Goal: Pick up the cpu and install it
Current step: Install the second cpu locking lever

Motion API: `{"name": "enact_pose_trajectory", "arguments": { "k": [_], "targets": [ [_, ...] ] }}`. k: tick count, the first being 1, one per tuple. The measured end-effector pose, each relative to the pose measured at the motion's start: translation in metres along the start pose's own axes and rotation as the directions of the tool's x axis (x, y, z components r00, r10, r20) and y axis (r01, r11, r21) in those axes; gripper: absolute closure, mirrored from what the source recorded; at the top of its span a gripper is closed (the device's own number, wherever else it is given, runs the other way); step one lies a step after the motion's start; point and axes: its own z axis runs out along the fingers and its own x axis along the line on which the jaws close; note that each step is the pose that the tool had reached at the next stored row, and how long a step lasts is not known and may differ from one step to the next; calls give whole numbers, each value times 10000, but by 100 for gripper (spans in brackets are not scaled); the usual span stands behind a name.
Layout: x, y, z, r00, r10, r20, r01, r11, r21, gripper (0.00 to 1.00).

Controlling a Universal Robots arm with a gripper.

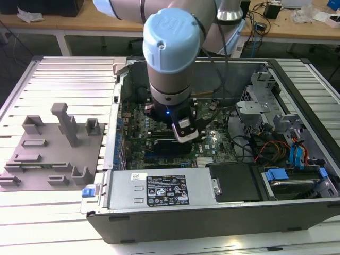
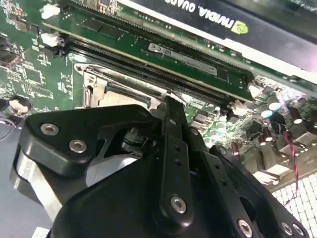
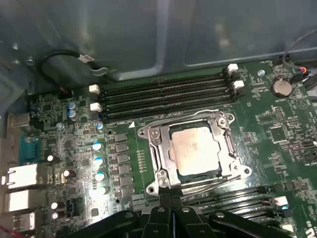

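Apparently the flat, silvery square cpu (image 3: 194,150) already sits inside the metal-rimmed socket frame (image 3: 230,148) on the green motherboard; the black end effector (image 3: 171,208), fingers together and empty, hovers just beside it.

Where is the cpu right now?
In the first wrist view the cpu lies flat inside the metal-rimmed socket frame on the motherboard, between two banks of memory slots, just ahead of the gripper.
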Motion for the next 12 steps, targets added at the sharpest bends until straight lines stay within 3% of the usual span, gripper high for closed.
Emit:
{"name": "enact_pose_trajectory", "arguments": {
  "k": [1, 5, 9, 12],
  "targets": [
    [0, -20, 61, 10000, 41, -29, -41, 9997, -226, 89],
    [1, -45, 132, 10000, 72, -32, -73, 9996, -280, 89],
    [4, -55, 161, 9999, 96, -62, -99, 9988, -476, 89],
    [38, -74, 189, 9999, 103, -74, -107, 9986, -524, 89]
  ]
}}
